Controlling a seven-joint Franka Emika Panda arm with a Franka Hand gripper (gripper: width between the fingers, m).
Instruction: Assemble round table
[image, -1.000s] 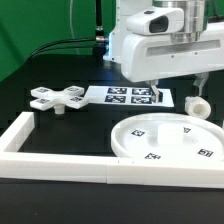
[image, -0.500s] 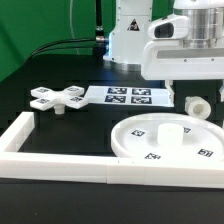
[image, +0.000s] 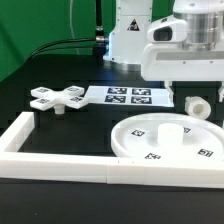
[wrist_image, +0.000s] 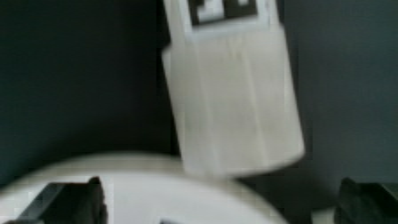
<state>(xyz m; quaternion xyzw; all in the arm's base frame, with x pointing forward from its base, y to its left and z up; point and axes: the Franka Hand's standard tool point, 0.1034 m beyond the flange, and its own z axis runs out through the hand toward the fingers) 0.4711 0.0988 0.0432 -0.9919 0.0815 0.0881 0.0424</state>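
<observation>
Claw (wrist_image: 217, 198): I see it spread wide, leg ahead.
Leg (wrist_image: 231, 100): lying just beside disc (image: 130, 140) rim.
Cross (image: 57, 97): well apart, at exterior view's left.

Cylinder leg (wrist_image: 231, 100) on dark surface (wrist_image: 71, 80); one end overlapping round disc (wrist_image: 89, 172) edge (blurred); gripper (wrist_image: 221, 205) fingertips wide apart

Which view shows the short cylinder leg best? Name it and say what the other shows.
The wrist view: the short cylinder leg fills much of the frame, its side and a tag at one end visible. The exterior view shows it only small, at that view's right, beyond the round disc.
</observation>
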